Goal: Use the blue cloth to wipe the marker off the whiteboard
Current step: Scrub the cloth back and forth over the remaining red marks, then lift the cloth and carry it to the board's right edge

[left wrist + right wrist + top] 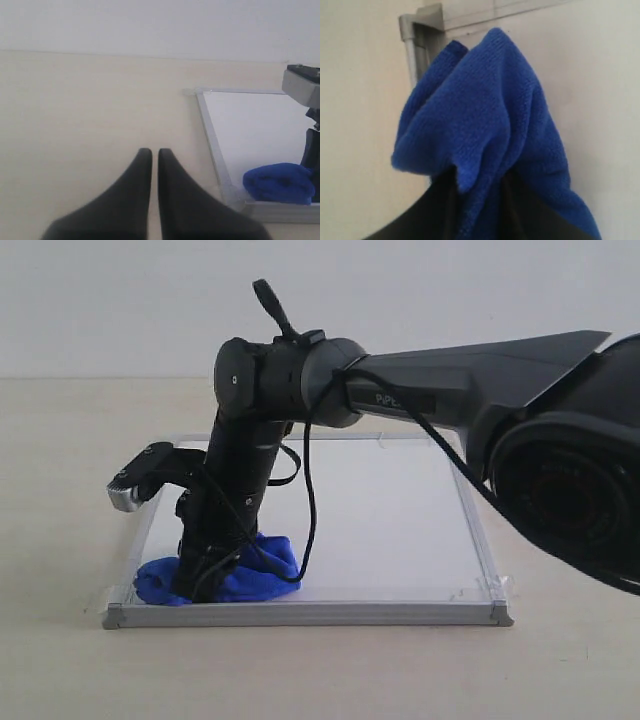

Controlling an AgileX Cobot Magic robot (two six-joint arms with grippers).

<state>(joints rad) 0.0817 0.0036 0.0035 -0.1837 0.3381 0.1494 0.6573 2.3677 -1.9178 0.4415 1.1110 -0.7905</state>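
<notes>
Exterior cam sits low, just off the board's (400,530) front edge, looking across it toward the wall (120,300). The right arm (560,480) bulks up right next to the lens. Left wrist cam is off to the board's side and well back, looking past the left gripper (155,152) at the board's side edge. Right wrist cam is super close, staring at one board corner. All three catch the cloth (262,570) at that corner.

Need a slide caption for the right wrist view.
Right gripper holding the blue cloth on the whiteboard, close to a grey frame corner.
</notes>
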